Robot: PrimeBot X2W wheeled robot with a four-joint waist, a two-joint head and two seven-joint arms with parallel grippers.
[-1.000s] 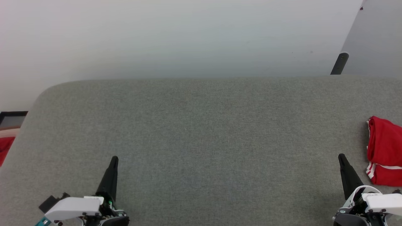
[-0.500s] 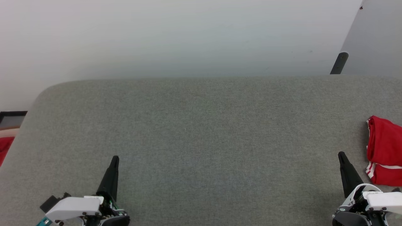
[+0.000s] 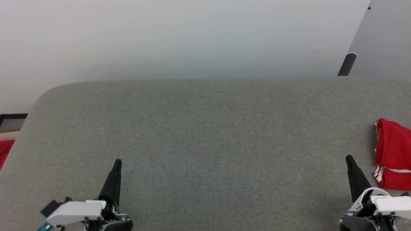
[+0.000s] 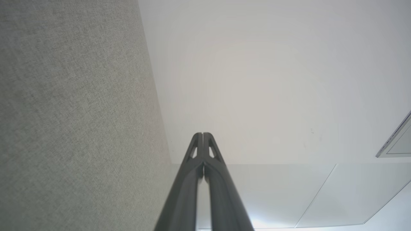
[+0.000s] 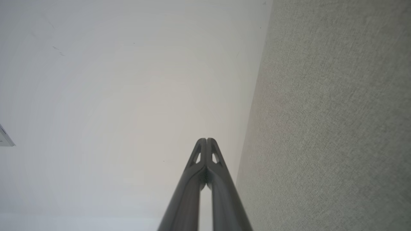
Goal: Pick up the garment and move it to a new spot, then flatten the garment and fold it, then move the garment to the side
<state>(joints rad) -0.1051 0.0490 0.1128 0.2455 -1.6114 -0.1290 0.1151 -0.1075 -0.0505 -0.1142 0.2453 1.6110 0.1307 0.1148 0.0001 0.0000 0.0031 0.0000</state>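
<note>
Work looks all but finished: the garment [image 3: 392, 150] lies as a compact red bundle with white trim at the right edge of the table [image 3: 205, 128], which I judge to be folded and set aside, leaving little to do. The left hand [image 3: 117, 163] and right hand [image 3: 348, 158] are both shut and empty. The right is just beside the garment without touching it, the left well apart.

Matt grey woven cloth table [image 3: 205, 134]
</note>
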